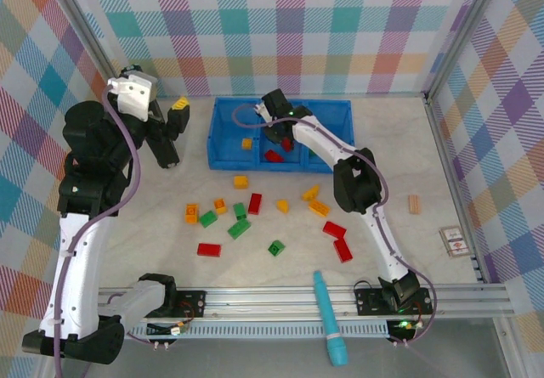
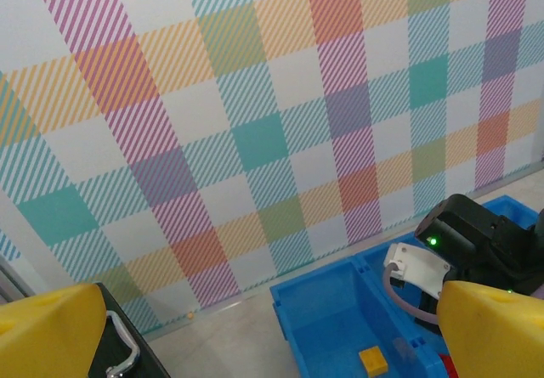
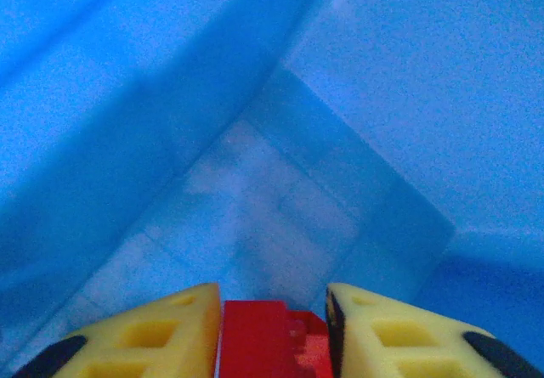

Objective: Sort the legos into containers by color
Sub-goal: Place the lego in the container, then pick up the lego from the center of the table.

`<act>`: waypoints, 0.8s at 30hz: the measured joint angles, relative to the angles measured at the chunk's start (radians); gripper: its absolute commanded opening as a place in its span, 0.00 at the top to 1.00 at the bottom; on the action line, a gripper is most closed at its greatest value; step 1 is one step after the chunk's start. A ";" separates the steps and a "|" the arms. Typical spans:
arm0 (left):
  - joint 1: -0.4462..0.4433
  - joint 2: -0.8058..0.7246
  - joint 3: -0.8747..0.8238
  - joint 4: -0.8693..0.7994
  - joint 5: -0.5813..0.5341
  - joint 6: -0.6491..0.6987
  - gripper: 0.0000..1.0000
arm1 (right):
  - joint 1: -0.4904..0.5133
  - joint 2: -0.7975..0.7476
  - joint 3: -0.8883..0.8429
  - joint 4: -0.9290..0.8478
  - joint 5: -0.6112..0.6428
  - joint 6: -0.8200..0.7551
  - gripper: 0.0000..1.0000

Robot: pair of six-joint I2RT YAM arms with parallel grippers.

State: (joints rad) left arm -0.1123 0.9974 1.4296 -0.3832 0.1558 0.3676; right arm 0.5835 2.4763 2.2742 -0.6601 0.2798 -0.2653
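Right wrist view has the right gripper (image 3: 274, 310) pinching a red brick (image 3: 265, 342) low over a corner of the middle compartment (image 1: 265, 143) of the blue tray (image 1: 218, 132), where other red bricks (image 1: 273, 155) lie; the left gripper (image 2: 272, 344) hangs spread and empty. Released this close to the corner, the brick could clip the side and tumble into the wrong compartment. Its end points down into the tray, so its long axis probably runs along the fingers (image 3: 144, 335).

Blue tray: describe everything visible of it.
The blue tray looks like moulded plastic: long, low, open-topped, split into three oblong compartments. It lies flat at the table's far side. The left compartment holds one orange-yellow brick, the middle one a loose red brick; the right pincer reaches into the middle, a second red brick between its fingers.
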 measured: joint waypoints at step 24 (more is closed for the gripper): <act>0.000 0.034 0.008 0.021 -0.019 -0.012 0.00 | -0.001 -0.845 -0.663 -0.070 -0.089 0.087 0.33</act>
State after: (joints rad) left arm -0.1123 1.0309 1.4372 -0.3618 0.1371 0.3557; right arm 0.5827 1.6314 1.6108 -0.7300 0.1909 -0.1787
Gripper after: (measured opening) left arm 0.998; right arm 0.639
